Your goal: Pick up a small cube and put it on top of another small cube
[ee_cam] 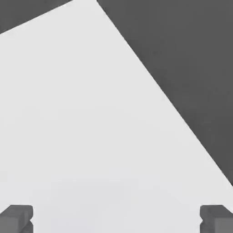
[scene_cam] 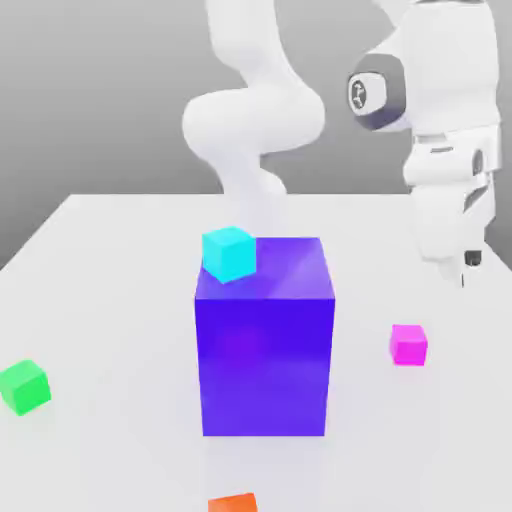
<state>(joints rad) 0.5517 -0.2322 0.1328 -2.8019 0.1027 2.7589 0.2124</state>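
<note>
The small magenta cube [scene_cam: 408, 344] rests on the white table [scene_cam: 110, 290], to the exterior view's right of a big blue-purple cube [scene_cam: 264, 350]. My gripper [scene_cam: 467, 266] hangs above the table on the exterior view's right, higher than the magenta cube and a little further right, not touching it. In the hand view its two dark fingertips [ee_cam: 16, 218] stand far apart, so the gripper [ee_cam: 116, 220] is open, with bare table between them. A small cyan cube [scene_cam: 229, 252] shows at the big cube's upper left corner. It rests on the big cube.
A small green cube [scene_cam: 24, 386] lies on the table at the exterior view's left. An orange block [scene_cam: 233, 502] peeks in at the front edge of that view. The table's edge [ee_cam: 173, 107] runs diagonally through the hand view, dark floor beyond it.
</note>
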